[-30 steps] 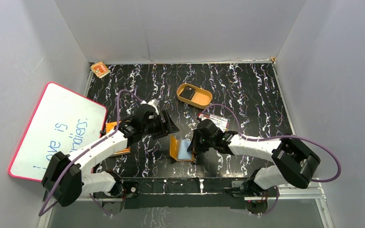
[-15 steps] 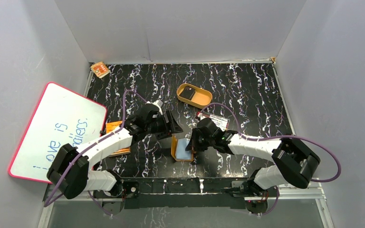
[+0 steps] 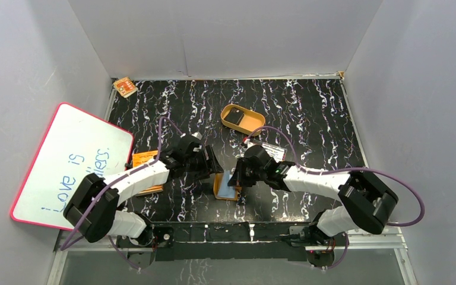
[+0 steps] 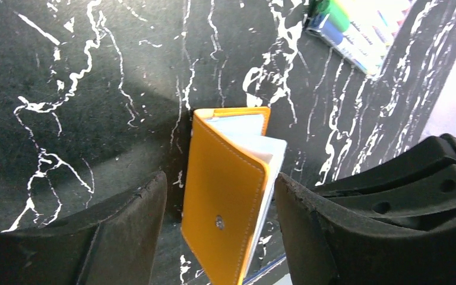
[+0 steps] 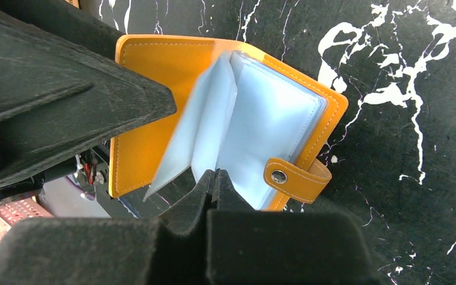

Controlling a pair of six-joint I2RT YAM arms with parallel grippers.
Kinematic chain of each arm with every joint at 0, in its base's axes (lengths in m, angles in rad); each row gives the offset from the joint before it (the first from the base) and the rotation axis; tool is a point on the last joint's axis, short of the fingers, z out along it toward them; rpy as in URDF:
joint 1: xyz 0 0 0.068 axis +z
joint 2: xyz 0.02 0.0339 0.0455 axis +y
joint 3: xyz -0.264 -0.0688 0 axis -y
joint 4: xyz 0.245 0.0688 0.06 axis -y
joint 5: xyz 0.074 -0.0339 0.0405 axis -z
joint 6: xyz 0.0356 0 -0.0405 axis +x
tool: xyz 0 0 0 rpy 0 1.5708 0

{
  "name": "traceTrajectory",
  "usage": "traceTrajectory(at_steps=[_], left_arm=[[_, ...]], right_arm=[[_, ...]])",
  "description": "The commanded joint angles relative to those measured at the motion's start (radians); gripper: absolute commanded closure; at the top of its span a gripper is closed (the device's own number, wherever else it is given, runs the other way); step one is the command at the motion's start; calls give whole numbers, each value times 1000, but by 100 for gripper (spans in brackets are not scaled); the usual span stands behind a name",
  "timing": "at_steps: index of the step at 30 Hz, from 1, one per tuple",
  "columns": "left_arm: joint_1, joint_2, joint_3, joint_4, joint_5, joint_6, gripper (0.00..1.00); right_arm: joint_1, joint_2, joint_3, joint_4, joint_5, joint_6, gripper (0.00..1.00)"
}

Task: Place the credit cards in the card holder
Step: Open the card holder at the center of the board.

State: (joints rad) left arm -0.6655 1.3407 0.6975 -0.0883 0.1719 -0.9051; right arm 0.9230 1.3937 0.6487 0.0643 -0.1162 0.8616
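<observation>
The orange card holder (image 3: pixel 222 186) stands half open near the table's front edge, its light-blue sleeves fanned out. My left gripper (image 3: pixel 212 170) is open. In the left wrist view the holder's orange cover (image 4: pixel 224 196) rises between the gripper's fingers (image 4: pixel 124 231), with a gap on each side. My right gripper (image 5: pixel 214 176) is shut. Its tips rest at the lower edge of the blue sleeves (image 5: pixel 273 119), beside the snap tab (image 5: pixel 294 178). One black credit card (image 3: pixel 234 119) lies in the tan oval tray (image 3: pixel 253 123) further back.
A pack of coloured markers (image 3: pixel 271 152) lies just behind my right gripper. An orange booklet (image 3: pixel 144 174) sits under my left arm. A whiteboard (image 3: pixel 71 163) leans at the left wall. A small orange item (image 3: pixel 124 87) is in the back left corner.
My left gripper has come down to straddle the card holder, its jaws narrowing slightly. The holder's left cover has stayed nearly upright. My right gripper has stayed shut and shifted a little left.
</observation>
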Motion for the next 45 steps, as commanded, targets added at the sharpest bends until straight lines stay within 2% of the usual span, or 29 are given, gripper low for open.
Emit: traceTrajectory(at_steps=[1,13,19,23,30,38,45], left_arm=[[-5,4,-21,-18,-15,14,36],[-5,6,-49,-18,-28,8,35],[-6,-73,-28,-120,-139,-5,25],[-5,-152,6,-175,-192,7,23],[-5,-246,62,-189,-174,10,23],[-5,-249,74,-48,10,-34,29],[-6,-227,21,-81,-55,-40,33]], right_arm=[[-1,9,45,60,-25,-1,100],[0,45,70,90,-52,4,100],[-1,43,74,73,-37,2,100],[0,38,79,49,-21,1,100],[0,40,103,25,-16,-12,100],[-1,72,125,49,-35,-6,100],[2,110,155,62,-48,-2,100]])
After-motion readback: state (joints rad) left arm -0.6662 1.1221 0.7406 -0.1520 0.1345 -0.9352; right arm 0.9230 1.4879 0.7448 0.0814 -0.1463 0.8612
